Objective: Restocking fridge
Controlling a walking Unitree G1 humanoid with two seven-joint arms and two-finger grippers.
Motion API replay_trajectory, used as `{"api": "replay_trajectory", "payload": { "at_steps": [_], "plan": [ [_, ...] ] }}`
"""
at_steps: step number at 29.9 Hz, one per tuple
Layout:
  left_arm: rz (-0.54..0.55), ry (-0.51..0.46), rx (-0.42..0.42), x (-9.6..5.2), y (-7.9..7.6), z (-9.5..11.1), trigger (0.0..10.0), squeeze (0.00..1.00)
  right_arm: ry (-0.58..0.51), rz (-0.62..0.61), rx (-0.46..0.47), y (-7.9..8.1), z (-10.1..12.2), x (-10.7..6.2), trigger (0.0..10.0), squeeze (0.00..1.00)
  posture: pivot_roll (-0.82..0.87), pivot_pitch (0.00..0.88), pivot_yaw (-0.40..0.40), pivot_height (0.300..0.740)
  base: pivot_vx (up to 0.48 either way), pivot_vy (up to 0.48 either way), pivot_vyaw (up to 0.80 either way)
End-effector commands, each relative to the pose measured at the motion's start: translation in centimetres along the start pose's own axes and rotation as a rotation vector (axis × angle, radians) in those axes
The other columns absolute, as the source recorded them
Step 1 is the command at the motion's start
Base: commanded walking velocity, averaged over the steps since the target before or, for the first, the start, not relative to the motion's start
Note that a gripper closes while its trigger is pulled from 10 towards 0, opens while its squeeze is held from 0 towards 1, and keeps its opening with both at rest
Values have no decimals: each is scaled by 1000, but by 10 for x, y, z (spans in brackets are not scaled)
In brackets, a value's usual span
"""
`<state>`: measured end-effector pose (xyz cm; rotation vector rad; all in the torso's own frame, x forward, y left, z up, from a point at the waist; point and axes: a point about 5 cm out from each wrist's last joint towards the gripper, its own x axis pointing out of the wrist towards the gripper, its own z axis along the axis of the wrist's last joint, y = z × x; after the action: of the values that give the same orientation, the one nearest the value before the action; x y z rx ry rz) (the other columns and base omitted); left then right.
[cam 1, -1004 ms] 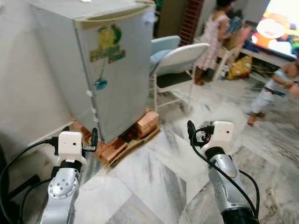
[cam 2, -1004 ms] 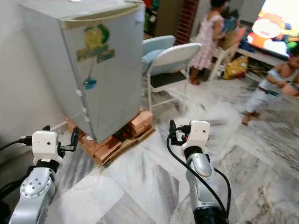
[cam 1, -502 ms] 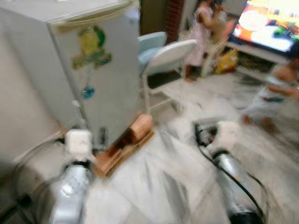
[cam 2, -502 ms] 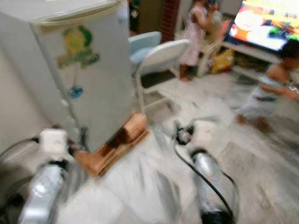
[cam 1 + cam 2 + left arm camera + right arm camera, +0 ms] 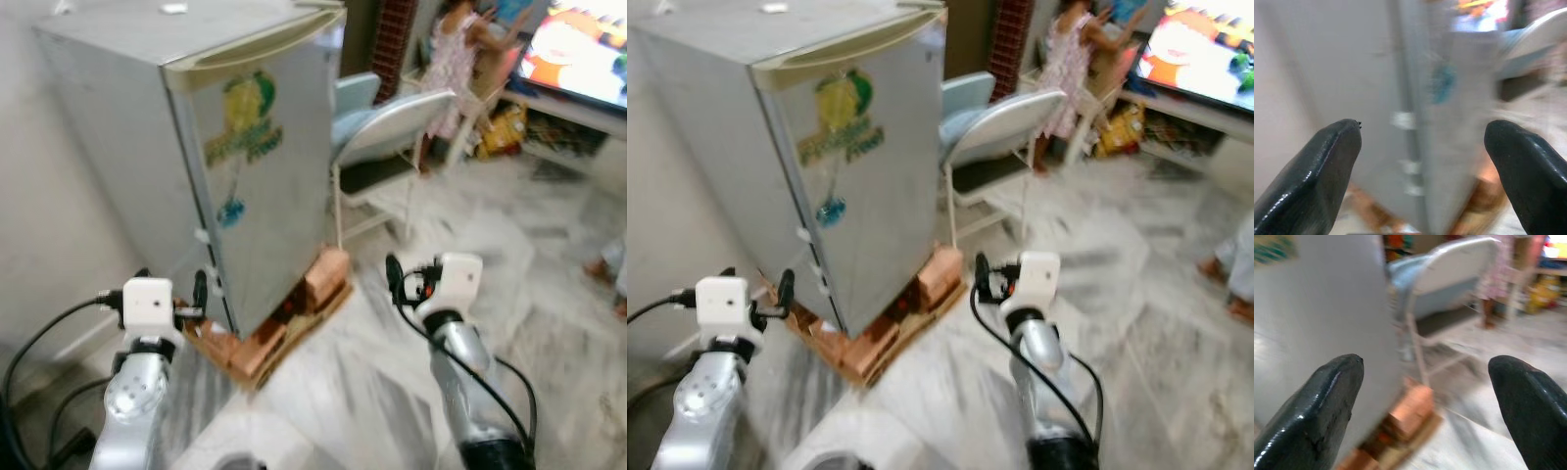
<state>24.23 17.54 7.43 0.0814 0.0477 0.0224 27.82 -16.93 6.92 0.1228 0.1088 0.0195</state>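
Grey fridge (image 5: 250, 166) shut on bricks (image 5: 294, 313), both grippers, left (image 5: 1422, 171) and right (image 5: 1425, 406), spread wide, empty, chair (image 5: 392, 127) just right of the fridge.

Two silver jointed arms, each capped by a white boxy wrist housing. Black cables loop off both. Left gripper (image 5: 1422, 176) and right gripper (image 5: 1425, 416) carry thick glossy black fingers (image 5: 1312, 176).

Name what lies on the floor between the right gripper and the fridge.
Stacked bricks on a board propping the fridge, then bare marble up to the right gripper, in the left eye view.
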Motion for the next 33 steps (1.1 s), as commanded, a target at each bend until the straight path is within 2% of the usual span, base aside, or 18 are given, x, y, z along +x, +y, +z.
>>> {"api": "replay_trajectory", "payload": {
  "at_steps": [1, 3, 10, 21, 24, 29, 33],
  "plan": [
    [0, -12, 14, 1, 4, 3, 10000, 0, -9, 1, 3, 1, 3, 2, 10000, 0, 70, 0, -49, 740, 0, 480, -800],
    [1, -12, 13, 1, 4, 3, 10000, 0, -9, 0, 2, 1, 4, 2, 10000, 0, 69, 0, -50, 740, 0, 480, -800],
    [-35, -26, 24, 0, -2, 4, 10000, 0, -13, -5, -4, 0, 4, 2, 10000, 0, 65, 3, -48, 740, 0, 465, 0],
    [-72, -38, 32, 0, -10, 5, 10000, 0, -14, -14, 3, -3, 5, 2, 10000, 0, 60, 4, -51, 740, 220, 402, -800],
    [-69, -32, 26, 0, -11, 4, 10000, 0, -14, -11, 0, -3, 6, 2, 10000, 0, 61, 5, -54, 740, 354, 0, 0],
    [-72, -22, 29, -1, -12, 3, 10000, 0, -12, -6, -2, -2, 5, 3, 10000, 0, 65, 6, -57, 740, 0, 0, 0],
    [-129, -36, -1, -4, -16, 4, 10000, 0, -11, -4, -3, -1, 5, 4, 10000, 0, 65, 8, -58, 740, 0, 0, 0]
  ]
}}
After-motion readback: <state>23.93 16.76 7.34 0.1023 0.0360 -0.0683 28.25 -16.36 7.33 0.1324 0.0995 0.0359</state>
